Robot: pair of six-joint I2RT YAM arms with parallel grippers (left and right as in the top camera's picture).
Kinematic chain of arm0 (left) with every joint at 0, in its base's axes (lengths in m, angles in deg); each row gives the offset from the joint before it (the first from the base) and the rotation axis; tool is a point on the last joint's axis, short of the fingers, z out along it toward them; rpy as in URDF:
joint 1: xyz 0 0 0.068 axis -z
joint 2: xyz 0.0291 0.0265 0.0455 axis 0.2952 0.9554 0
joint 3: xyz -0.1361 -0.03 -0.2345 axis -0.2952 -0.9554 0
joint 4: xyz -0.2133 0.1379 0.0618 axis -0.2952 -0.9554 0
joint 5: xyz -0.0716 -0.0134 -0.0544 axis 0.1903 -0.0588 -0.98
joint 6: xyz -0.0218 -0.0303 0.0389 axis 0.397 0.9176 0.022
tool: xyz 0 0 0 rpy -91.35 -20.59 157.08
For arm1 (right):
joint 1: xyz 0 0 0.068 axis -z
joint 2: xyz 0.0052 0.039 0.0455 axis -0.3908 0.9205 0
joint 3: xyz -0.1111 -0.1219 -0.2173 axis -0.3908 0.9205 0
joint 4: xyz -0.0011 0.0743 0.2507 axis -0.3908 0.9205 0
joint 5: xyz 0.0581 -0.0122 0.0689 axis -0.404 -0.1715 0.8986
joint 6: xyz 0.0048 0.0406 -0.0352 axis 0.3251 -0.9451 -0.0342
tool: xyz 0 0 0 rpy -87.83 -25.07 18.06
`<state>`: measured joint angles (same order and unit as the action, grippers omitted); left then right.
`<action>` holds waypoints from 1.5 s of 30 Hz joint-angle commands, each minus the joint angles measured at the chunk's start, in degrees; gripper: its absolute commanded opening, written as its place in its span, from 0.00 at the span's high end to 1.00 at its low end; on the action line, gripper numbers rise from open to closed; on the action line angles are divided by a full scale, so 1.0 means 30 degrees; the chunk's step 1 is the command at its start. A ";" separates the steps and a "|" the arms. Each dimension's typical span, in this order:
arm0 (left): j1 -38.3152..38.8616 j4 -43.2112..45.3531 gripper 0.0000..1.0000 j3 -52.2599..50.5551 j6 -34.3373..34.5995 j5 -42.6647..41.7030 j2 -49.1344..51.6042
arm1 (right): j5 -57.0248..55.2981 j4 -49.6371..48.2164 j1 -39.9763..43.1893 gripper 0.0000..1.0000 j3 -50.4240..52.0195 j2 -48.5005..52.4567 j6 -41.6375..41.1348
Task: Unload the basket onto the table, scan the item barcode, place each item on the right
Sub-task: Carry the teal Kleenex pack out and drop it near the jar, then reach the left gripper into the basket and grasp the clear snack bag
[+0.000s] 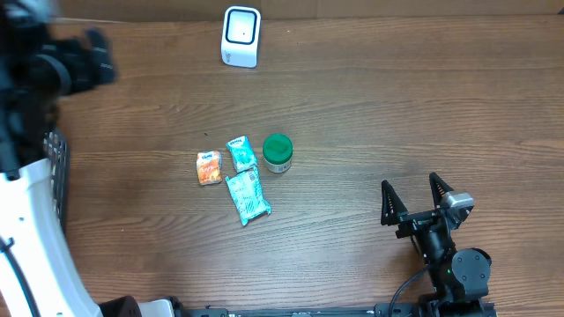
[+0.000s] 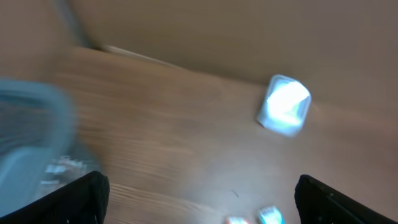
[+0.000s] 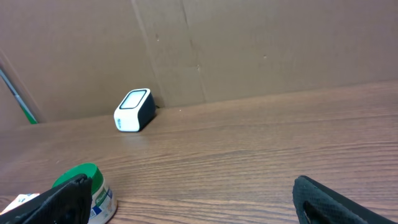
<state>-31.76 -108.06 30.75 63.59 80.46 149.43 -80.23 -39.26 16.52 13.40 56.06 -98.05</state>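
Observation:
A white barcode scanner [image 1: 240, 35] stands at the table's far edge; it also shows as the scanner [image 2: 284, 104] and the scanner [image 3: 134, 110]. Mid-table lie an orange packet [image 1: 209, 167], a small teal packet [image 1: 241, 153], a longer teal packet [image 1: 248, 195] and a green-lidded jar [image 1: 278, 152]. My left gripper [image 2: 202, 206] is blurred, high over the table's left side, open and empty. My right gripper [image 1: 412, 201] rests low at the front right, open, nothing between its fingers. The jar [image 3: 87, 186] sits well to its left.
A dark mesh basket [image 1: 57, 167] sits at the left edge, seen as a blurred grey-blue bin [image 2: 31, 143]. A brown cardboard wall [image 3: 249, 43] backs the table behind the scanner. A white arm cover [image 1: 35, 238] fills the front-left corner.

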 commanded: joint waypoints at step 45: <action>-1.2888 1.1570 0.00 -1.7274 0.2178 -0.0648 0.5625 | -0.0175 -0.0058 -0.0087 0.00 0.0197 -0.0117 0.0066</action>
<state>-70.07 -75.31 -18.62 72.14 79.20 165.97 -80.27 -39.20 16.54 13.40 56.06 -98.09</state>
